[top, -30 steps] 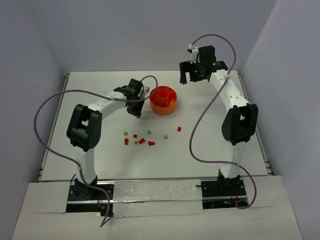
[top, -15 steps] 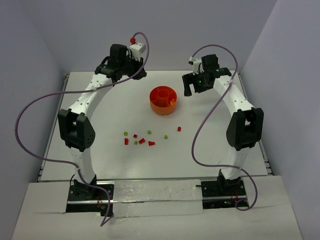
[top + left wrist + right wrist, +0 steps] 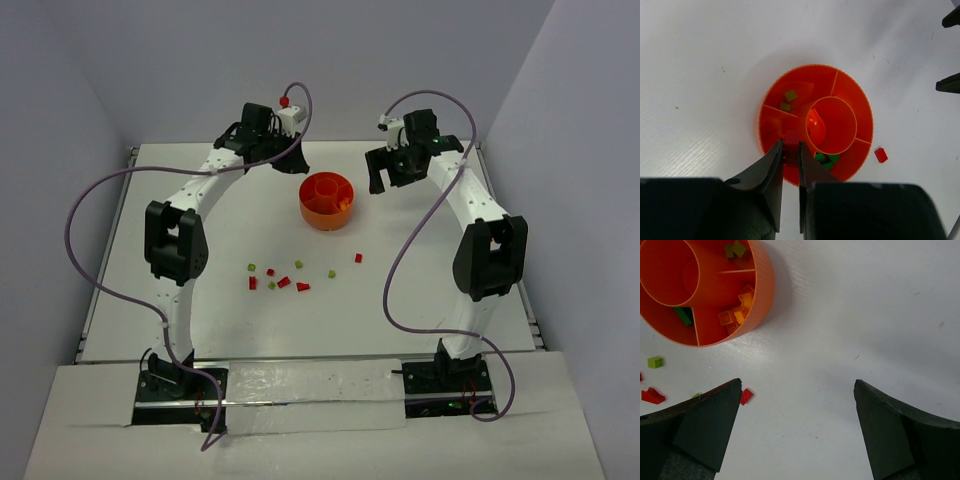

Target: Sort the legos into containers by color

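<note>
Drop-off step: the left gripper (image 3: 790, 146) pinches a red lego (image 3: 791, 136) in narrow fingers above the bowl (image 3: 864, 120), with the green legos (image 3: 826, 160) just right of its tips. Next, it likely needs only to open there. The right gripper (image 3: 797, 386) gapes wide and empty, the bowl beyond its left finger.

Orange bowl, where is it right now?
In the top view, the orange bowl sits far middle, between the left gripper and right gripper; loose legos lie on its near side.
</note>
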You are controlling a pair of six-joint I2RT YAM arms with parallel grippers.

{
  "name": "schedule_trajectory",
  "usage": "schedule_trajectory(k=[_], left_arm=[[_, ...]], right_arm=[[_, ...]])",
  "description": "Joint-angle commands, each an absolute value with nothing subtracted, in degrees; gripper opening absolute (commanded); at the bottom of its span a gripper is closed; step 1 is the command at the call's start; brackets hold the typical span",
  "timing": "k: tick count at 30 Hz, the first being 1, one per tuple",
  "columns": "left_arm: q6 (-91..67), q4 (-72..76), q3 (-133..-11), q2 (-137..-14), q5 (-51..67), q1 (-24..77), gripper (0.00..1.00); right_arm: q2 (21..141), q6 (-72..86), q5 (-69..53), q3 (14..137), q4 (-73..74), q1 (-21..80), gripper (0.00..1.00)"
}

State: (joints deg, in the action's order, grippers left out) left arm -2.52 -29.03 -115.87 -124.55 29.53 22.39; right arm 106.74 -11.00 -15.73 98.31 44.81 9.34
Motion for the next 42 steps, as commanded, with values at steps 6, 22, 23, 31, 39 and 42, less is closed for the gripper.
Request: schedule_trajectory(k=[6,22,23,31,39,42], left_arm=[[-2.11,-30.15,-116.90,-124.54,32.70,23.99,0.08],[-0.70,-33.84,-117.61,-125.61,30.60,24.00,0.41],[-0.62,-33.84,-117.51,-125.60,30.50,24.08,0.44],[2.98,-33.18,-119.43,-125.03,27.79,23.91,0.49],[0.74,-30.64,-118.05,-120.47,29.98,21.67,0.47],[-2.27,-29.34,-114.47,-117.66,31.23,19.94,0.47]], right_arm=[[106.96,-11.43,-15.56,101.51,45.35,8.88,1.00],[107.15,-10.99,-17.28,99.08,45.70,9.05,1.00],[107.06,-10.90,-17.48,98.64,45.62,9.05,1.00],[104.21,-10.07,-17.36,91.26,44.48,10.50,0.95],[97.49,-13.50,-16.72,80.24,38.73,14.13,0.86],[94.46,-16.58,-17.02,76.71,36.82,16.26,0.81]])
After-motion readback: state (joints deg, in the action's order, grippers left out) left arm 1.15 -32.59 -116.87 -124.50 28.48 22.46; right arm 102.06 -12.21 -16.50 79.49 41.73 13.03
